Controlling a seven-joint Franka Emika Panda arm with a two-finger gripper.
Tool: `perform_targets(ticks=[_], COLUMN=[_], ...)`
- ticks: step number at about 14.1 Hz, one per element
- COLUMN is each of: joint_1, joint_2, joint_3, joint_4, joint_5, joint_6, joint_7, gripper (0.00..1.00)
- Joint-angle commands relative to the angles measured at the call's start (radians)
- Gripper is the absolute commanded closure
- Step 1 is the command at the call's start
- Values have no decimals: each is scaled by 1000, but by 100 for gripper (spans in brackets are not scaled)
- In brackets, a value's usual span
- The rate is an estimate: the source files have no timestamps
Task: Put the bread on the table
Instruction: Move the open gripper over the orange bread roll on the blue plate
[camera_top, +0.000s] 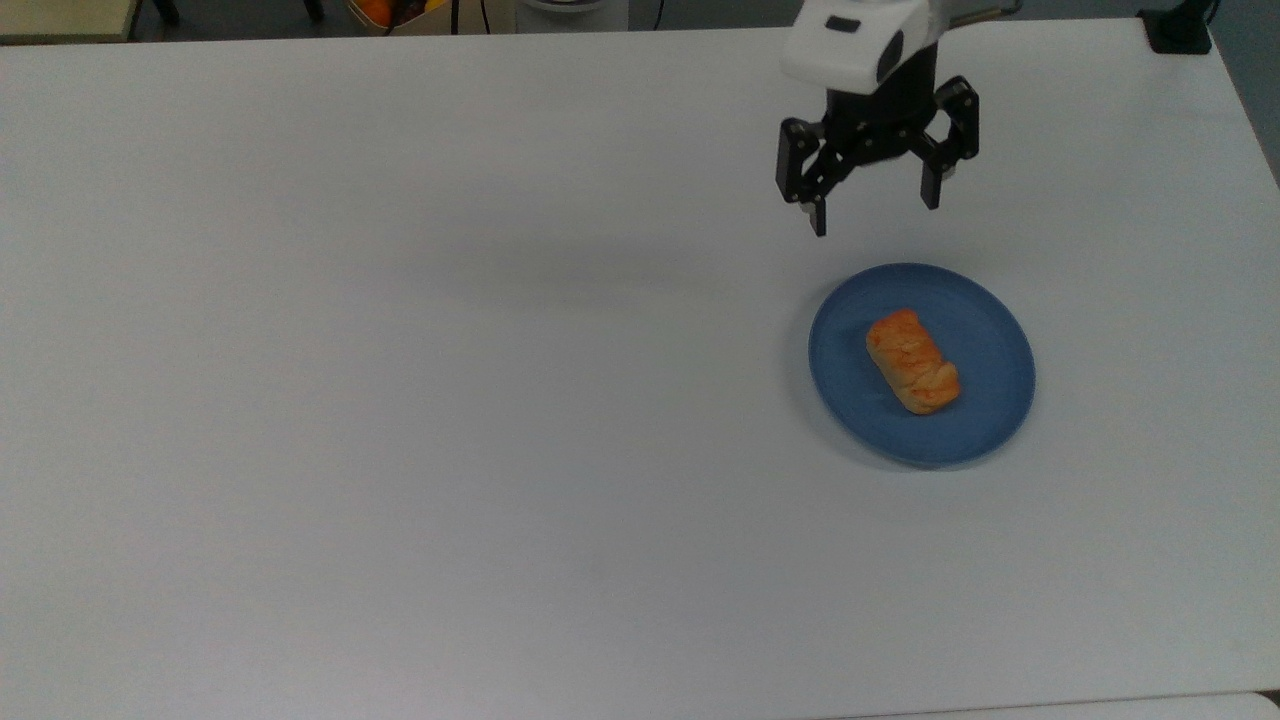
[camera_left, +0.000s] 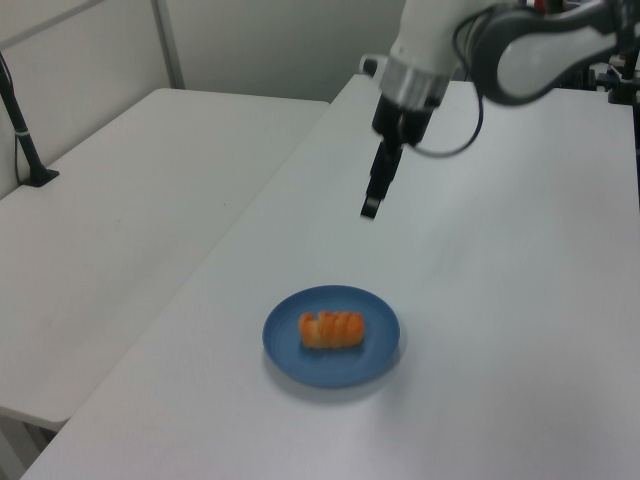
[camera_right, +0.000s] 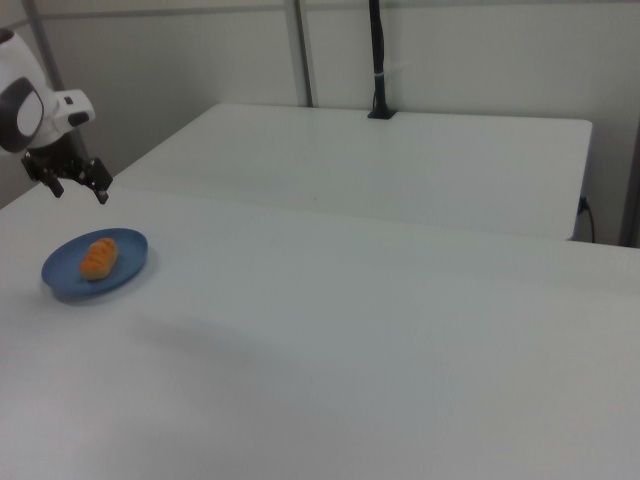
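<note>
Jaws spread wide, empty, touching nothing, short of bread (camera_top: 912, 361) on blue plate (camera_top: 985, 320)

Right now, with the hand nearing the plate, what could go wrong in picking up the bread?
1. The bread lies diagonally on the blue plate in the top view; if the open hand isn't turned across its narrow side, the fingers could miss or crush it.
2. The plate sits loose on the table; a low approach could catch its rim and shove it.
</note>
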Motion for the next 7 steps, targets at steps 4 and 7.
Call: perform_targets(ticks=[4,7], joint_1=[75,106], joint_2=[181,249], joint_3=[-14,-17], joint_4=[10,10], joint_5=[-109,-175], joint_6=[218,293], joint_7=[19,20], gripper=[0,0])
